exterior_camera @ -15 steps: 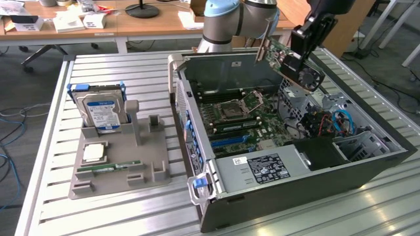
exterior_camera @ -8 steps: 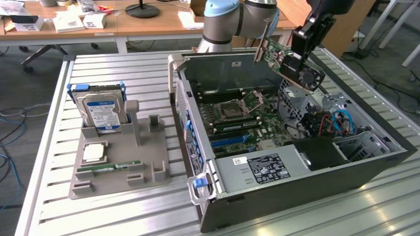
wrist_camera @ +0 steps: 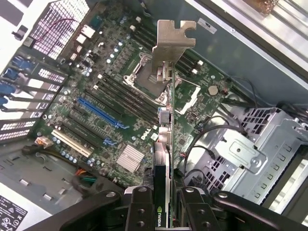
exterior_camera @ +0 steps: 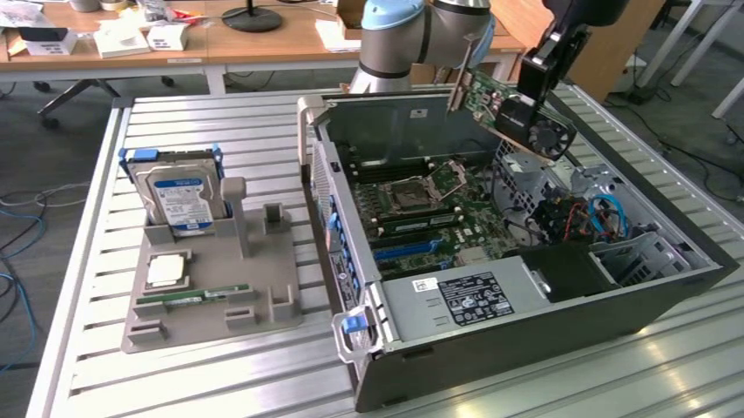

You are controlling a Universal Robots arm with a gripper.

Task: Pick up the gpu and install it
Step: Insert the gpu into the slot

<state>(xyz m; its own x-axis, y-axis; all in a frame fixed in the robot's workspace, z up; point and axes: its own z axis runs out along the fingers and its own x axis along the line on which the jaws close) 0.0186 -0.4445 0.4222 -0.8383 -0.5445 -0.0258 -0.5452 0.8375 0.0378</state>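
Note:
My gripper (exterior_camera: 537, 97) is shut on the gpu (exterior_camera: 511, 106), a card with a green board, a black fan and a silver bracket. I hold it tilted in the air above the open computer case (exterior_camera: 524, 300), over the far right part of the motherboard (exterior_camera: 424, 205). In the wrist view the gpu (wrist_camera: 162, 144) runs edge-on between my fingers (wrist_camera: 140, 208), with its metal bracket (wrist_camera: 171, 41) at the far end. Below it lie the motherboard (wrist_camera: 72, 86), the empty processor socket (wrist_camera: 149, 77) and the blue expansion slot (wrist_camera: 101, 113).
A grey fixture (exterior_camera: 209, 305) on the exterior view's left carries a hard drive (exterior_camera: 180, 198), a processor (exterior_camera: 166, 270) and a RAM stick (exterior_camera: 192, 298). Inside the case are a power supply (exterior_camera: 465, 296), a drive cage (wrist_camera: 240, 154) and loose cables (exterior_camera: 605, 213). Desks stand behind the slatted table.

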